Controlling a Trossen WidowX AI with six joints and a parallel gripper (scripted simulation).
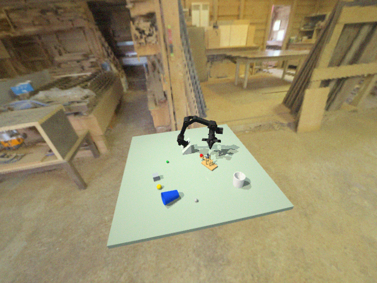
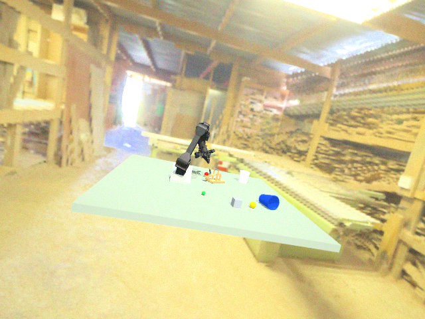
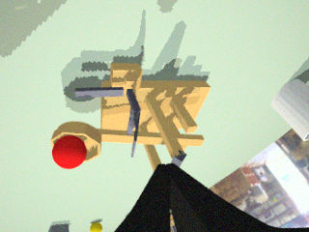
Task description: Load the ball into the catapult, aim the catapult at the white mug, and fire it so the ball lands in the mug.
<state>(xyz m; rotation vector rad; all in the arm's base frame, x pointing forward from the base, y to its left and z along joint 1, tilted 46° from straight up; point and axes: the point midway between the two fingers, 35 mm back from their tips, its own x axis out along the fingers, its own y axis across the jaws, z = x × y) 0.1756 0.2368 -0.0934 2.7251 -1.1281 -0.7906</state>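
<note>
Ball loaded, hand shut

Near: blue cup (image 1: 169,197) (image 2: 269,201) lying tipped, set in from desk (image 1: 136,225) (image 2: 137,209) (image 3: 29,184) edge. White mug (image 1: 238,180) (image 2: 244,177) (image 3: 295,103) standing closer to side edge, open gap to catapult (image 1: 210,165) (image 2: 217,181) (image 3: 116,111). Red ball (image 1: 201,155) (image 2: 206,173) (image 3: 69,152) sitting in catapult's cup. Hand (image 1: 210,148) (image 2: 208,161) (image 3: 166,165) hovering above, fingers together, holding nothing.

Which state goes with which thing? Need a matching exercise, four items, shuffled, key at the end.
1. red ball
2. white mug
3. blue cup
4. gripper

A. lying on its side
B. shut, above the table
C. in the catapult's round holder
D. standing upright

Pairs: 1-C, 2-D, 3-A, 4-B
</note>
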